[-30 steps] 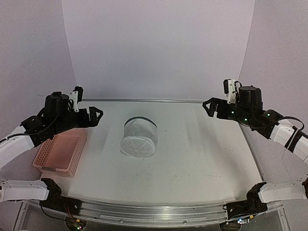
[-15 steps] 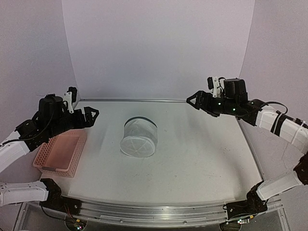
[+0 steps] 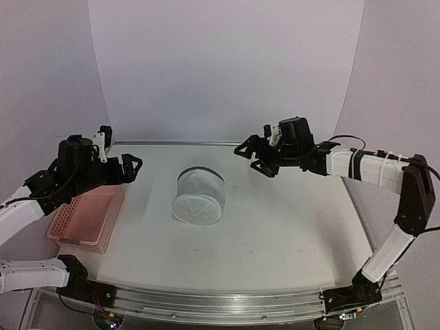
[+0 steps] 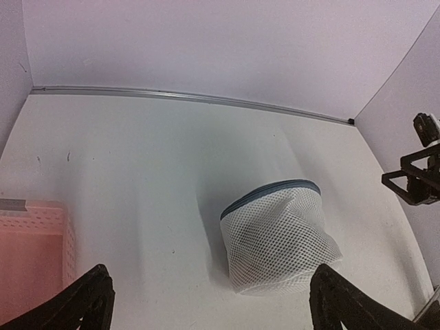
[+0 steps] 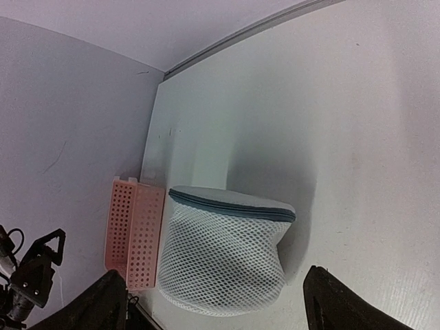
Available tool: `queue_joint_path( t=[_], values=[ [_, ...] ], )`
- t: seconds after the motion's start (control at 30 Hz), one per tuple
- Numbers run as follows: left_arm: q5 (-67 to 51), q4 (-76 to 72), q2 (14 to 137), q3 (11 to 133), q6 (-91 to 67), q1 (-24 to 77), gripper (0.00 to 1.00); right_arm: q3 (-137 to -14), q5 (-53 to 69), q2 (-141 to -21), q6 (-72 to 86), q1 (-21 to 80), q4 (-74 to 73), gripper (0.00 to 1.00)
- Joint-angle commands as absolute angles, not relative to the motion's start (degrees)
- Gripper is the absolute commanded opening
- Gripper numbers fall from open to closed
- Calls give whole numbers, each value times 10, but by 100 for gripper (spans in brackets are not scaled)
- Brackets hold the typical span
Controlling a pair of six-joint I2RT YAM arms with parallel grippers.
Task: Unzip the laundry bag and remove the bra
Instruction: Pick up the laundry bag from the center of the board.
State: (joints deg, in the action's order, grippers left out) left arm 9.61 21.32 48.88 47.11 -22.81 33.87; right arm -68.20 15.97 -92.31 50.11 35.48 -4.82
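The laundry bag is a white mesh cylinder with a grey zip rim, lying mid-table; it also shows in the left wrist view and the right wrist view. The bra is hidden; only a dim shape shows through the mesh. My left gripper is open and empty, held in the air left of the bag. My right gripper is open and empty, up and right of the bag. In each wrist view the fingertips stand wide apart with the bag between them, farther off.
A pink lattice basket sits at the left near edge under my left arm; it shows in the left wrist view and the right wrist view. A curved white backdrop walls the table's far side.
My right gripper has swung left from the table's right edge toward the bag. My left gripper has barely shifted. The bag has not moved.
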Motion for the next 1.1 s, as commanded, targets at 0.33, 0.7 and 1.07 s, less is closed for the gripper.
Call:
queue_joint_path(
  t=[0.33,0.7,1.07],
  values=[
    [77,224,504,478,-237,341,100,-867,233,-1114,266,379,-59,83],
    [80,232,506,478,-236,341,100,-922,326,-1183,18,380,-102,82],
    [86,246,496,481,-236,341,100,-1032,368,-1250,-52,380,-183,71]
  ],
)
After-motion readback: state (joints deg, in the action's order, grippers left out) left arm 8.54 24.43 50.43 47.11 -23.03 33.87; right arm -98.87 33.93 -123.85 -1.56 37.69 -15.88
